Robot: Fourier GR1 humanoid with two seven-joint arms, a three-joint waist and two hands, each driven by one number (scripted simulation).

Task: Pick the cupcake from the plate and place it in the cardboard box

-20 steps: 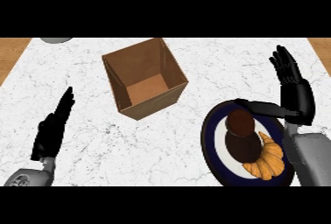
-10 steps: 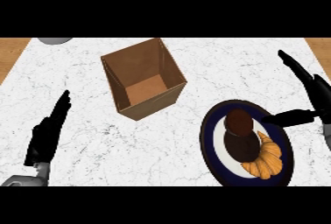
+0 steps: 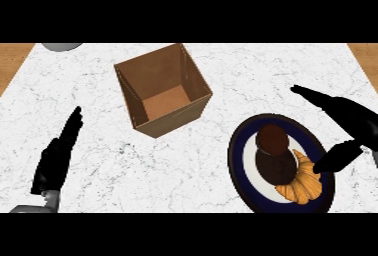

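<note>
Hovering right robot hand (image 3: pixel 353 125) beside cupcake (image 3: pixel 272 139)

Dark brown cupcake (image 3: pixel 274 152) on a navy-rimmed white plate (image 3: pixel 246 172), tan cardboard box (image 3: pixel 162 90), white marbled counter (image 3: pixel 148 165).

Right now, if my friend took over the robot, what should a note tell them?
Right hand: open, fingers straight, thumb over the plate's right edge, holding nothing.
Left hand: open, resting at the counter's left side.
Cupcake: on the plate, beside a croissant.
Cardboard box: open, nothing inside, up and left of the plate.
Done: nothing picked up yet.
Left: grasp the cupcake, carry it to the box, put it inside.
</note>
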